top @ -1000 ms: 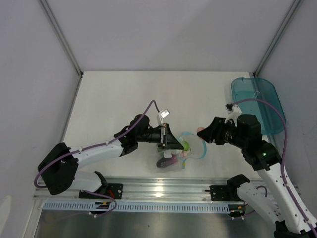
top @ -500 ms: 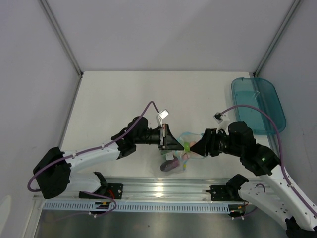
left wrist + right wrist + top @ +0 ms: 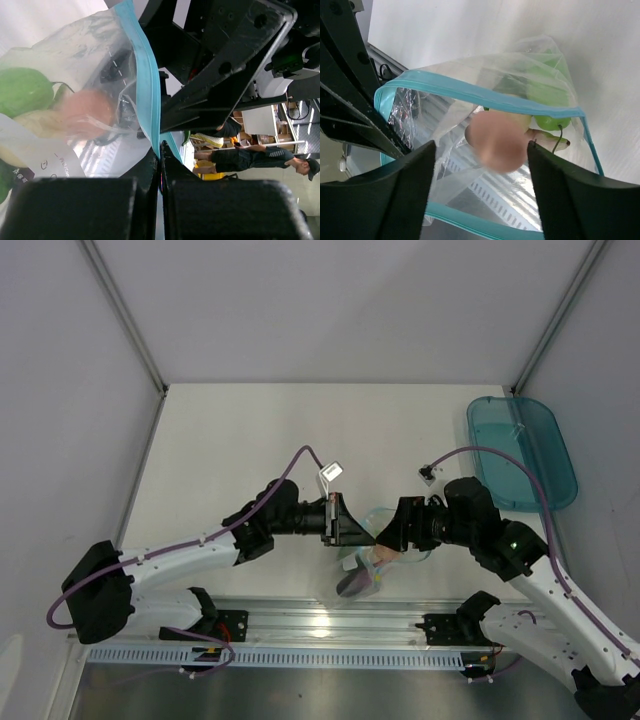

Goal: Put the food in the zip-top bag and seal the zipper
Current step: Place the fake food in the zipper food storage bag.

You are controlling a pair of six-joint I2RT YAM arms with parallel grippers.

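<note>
Inspecting the loading stage, we find it nearly complete. The zip-top bag (image 3: 365, 562) hangs above the near edge of the tabletop (image 3: 250, 440), between the two arms. Inside it we note the green bell pepper (image 3: 547, 100) and a purple piece (image 3: 352, 585) low in the bag. The pink ball (image 3: 496, 141) appears blurred just inside the mouth, between the fingers of the right hand (image 3: 388, 532). We judge it to be dropping in. No food item shows outside the bag in the overhead view.

The zipper (image 3: 148, 100) gapes wide, its two teal strips well apart, so sealing is not yet done.

The left hand (image 3: 362, 530) reaches in level from the left and is clenched on one end of the zipper strip, carrying the bag. The right hand faces it from the right, pointed into the bag mouth. Its fingers stand wider than the ball, so we record it as released.
</note>
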